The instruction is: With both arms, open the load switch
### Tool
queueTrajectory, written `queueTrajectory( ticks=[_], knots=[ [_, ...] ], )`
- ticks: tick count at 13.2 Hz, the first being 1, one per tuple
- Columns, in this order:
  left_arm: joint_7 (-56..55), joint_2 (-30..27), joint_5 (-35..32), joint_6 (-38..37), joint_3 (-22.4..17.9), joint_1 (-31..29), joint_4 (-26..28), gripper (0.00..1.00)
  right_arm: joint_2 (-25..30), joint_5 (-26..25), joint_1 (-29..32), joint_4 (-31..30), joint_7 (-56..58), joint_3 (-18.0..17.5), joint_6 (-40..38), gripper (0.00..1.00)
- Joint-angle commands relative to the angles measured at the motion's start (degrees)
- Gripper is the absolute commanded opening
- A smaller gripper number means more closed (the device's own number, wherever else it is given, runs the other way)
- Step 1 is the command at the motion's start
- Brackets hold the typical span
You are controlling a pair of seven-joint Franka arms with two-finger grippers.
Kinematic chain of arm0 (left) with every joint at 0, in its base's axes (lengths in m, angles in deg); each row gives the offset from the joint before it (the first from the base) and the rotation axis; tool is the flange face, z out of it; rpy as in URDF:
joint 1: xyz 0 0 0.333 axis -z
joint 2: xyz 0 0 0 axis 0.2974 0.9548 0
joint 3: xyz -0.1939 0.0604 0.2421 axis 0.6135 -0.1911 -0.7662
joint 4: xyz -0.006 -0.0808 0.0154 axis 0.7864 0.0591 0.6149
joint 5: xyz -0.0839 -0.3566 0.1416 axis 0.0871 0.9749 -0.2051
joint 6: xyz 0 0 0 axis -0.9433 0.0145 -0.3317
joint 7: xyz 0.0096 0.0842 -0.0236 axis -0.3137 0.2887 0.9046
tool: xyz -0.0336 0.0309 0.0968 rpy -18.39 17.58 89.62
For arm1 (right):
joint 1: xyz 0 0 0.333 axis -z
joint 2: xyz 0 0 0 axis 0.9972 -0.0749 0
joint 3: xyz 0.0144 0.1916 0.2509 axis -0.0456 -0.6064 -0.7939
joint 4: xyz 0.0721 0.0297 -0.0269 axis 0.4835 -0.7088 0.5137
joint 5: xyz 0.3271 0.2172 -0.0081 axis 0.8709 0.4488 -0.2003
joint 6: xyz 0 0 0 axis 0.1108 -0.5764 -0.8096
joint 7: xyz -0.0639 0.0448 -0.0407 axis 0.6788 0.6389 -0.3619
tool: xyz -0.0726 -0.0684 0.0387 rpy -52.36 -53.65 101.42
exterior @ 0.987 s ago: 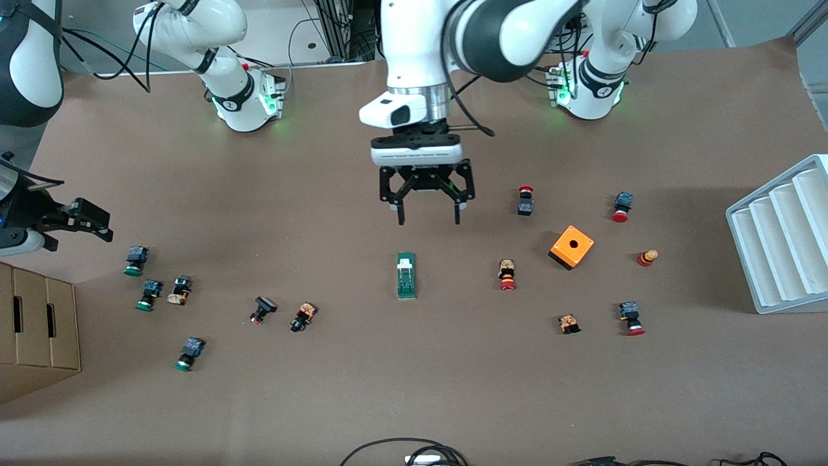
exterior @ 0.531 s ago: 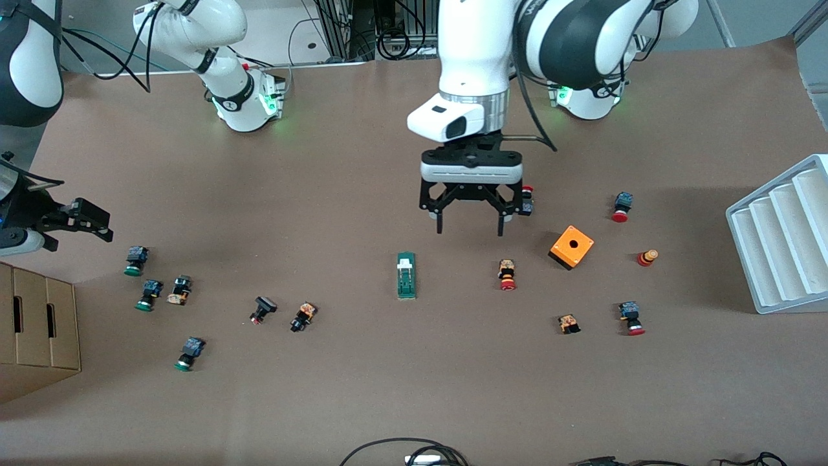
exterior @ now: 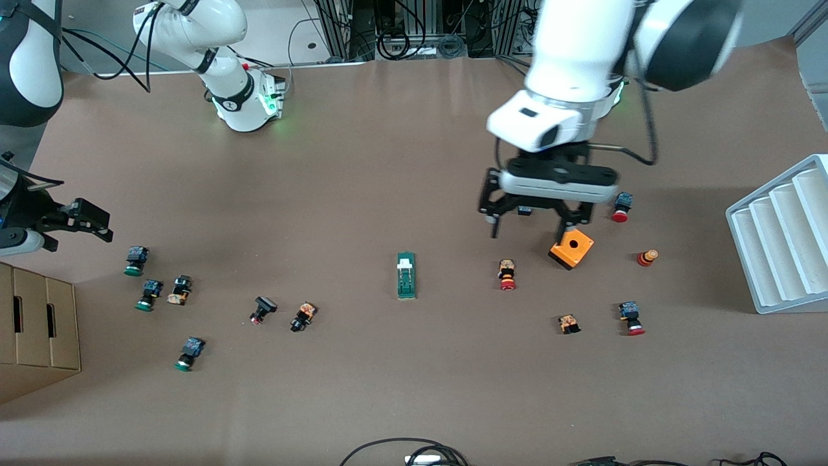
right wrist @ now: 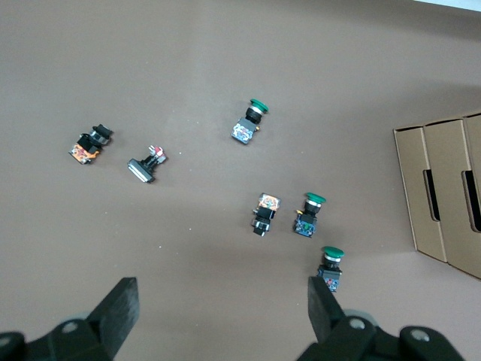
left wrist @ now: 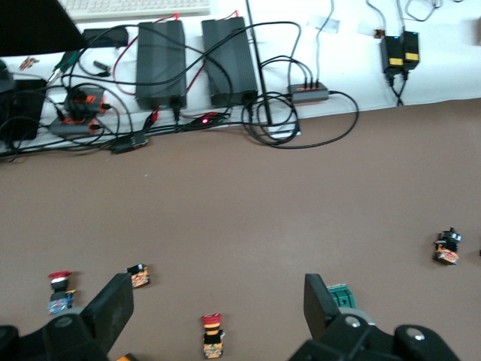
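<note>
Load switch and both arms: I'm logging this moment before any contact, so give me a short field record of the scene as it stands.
load switch: lies flat mid-table, white piece at the end toward the robots' bases, untouched
left gripper: in the air, jaws open, empty, over the table beside the orange box, toward the left arm's end
right gripper: at the right arm's end of the table, jaws open, empty, above the green-capped push-buttons
cardboard box: at the right arm's end
white rack: at the left arm's end
</note>
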Motion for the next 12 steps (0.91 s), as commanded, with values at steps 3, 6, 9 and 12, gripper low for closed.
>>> queueTrajectory(
  ticks=[3, 6, 9, 12],
  knots=[
    [2.91, -1.16, 6.79, -1.51, -0.14, -7.04, 0.87, 1.0, -0.88, 1.07, -0.07, 1.4, 0.16, 0.24, 0.11, 1.0],
    [3.71, -1.16, 10.64, -6.76, -4.61, -7.93, 0.79, 1.0, -0.88, 1.16, -0.07, 1.4, 0.16, 0.24, 0.11, 1.0],
    [9.66, -1.51, 13.82, -10.81, -9.98, -8.1, 0.7, 1.0, -0.88, 1.07, -0.16, 1.4, 0.16, 0.24, 0.11, 1.0],
    [12.41, -2.47, 16.29, -15.73, -15.51, -8.28, 0.79, 1.0, -0.88, 1.16, -0.25, 1.4, 0.16, 0.24, 0.11, 1.0]
  ],
)
